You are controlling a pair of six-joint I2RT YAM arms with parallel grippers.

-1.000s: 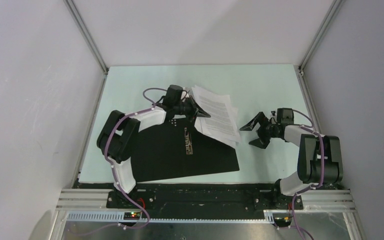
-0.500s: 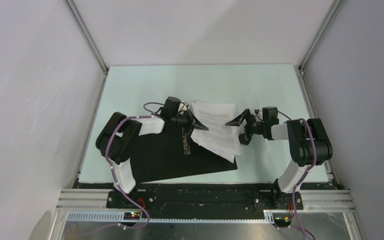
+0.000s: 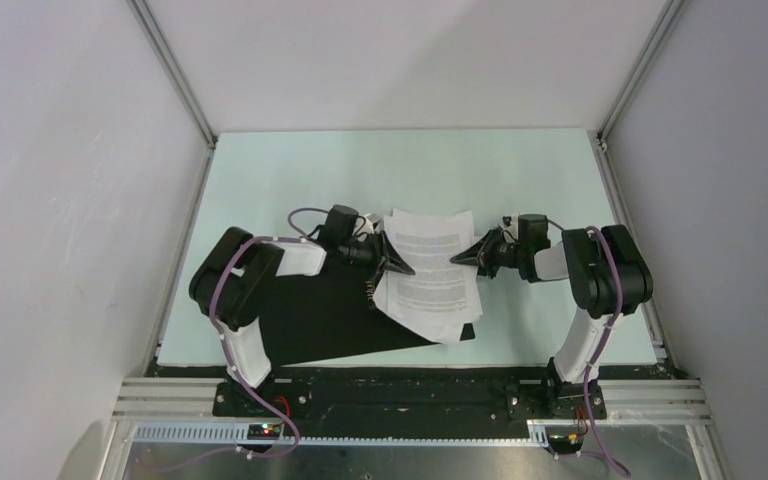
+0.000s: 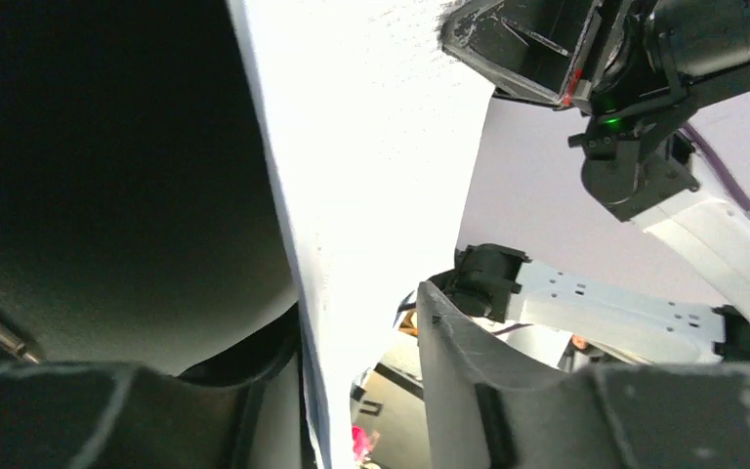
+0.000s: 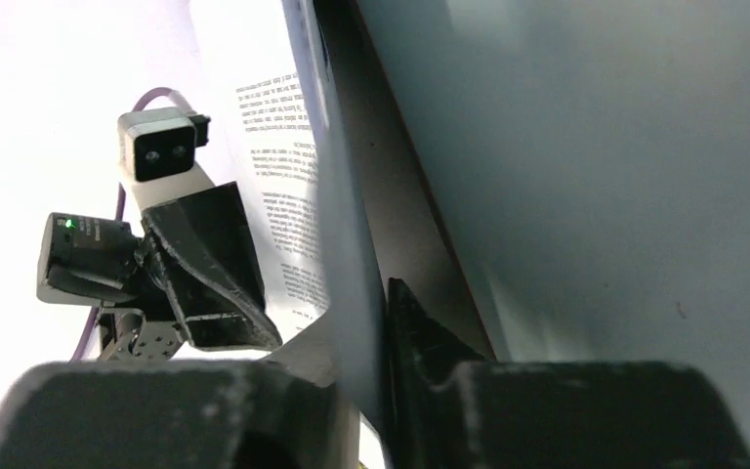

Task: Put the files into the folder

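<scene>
The files [image 3: 428, 272], white printed sheets, lie partly on the right half of the open folder [image 3: 330, 318], whose black inside faces up. My left gripper [image 3: 397, 265] is at their left edge. In the left wrist view the files [image 4: 371, 147] run between its fingers, against the left one, with a gap to the right finger [image 4: 449, 332]; this gripper [image 4: 361, 322] is open. My right gripper [image 3: 463, 257] is at the right edge. In the right wrist view it [image 5: 361, 332] is shut on the files [image 5: 283, 147], with the folder [image 5: 381, 176] underneath.
The pale green table [image 3: 520, 170] is walled by white panels on three sides, with aluminium posts at the back corners. The folder's front edge lies near the table's near edge [image 3: 400, 362]. Both arms reach inward toward each other over the middle.
My right gripper moved left to the files' right edge and closed on them. My left gripper's jaws loosened. The files shifted toward me, further over the folder.
</scene>
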